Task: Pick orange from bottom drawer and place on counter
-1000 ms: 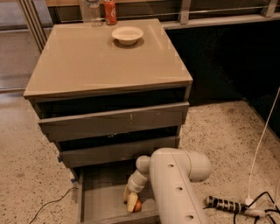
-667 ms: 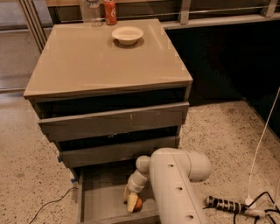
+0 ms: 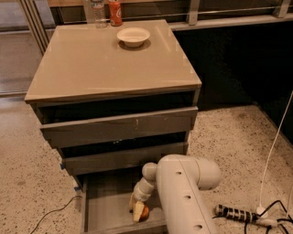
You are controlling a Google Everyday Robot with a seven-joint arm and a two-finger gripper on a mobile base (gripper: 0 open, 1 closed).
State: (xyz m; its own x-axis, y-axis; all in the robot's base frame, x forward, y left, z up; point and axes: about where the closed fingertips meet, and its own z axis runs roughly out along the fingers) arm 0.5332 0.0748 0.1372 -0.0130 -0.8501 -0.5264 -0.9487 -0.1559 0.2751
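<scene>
The bottom drawer (image 3: 107,208) is pulled out, its grey floor showing at the lower left of the camera view. My white arm reaches down into it from the lower right. The gripper (image 3: 136,208) sits low in the drawer, right of its middle. The orange (image 3: 145,213) lies on the drawer floor, touching the gripper's right side and partly hidden by it. The counter (image 3: 96,59) is the glossy beige top of the cabinet, well above the gripper.
A white bowl (image 3: 133,36) sits at the back of the counter, with a red soda can (image 3: 115,12) and a clear bottle (image 3: 96,10) behind it. The two upper drawers (image 3: 119,128) overhang the open one. A power strip (image 3: 236,213) and cables lie on the floor at right.
</scene>
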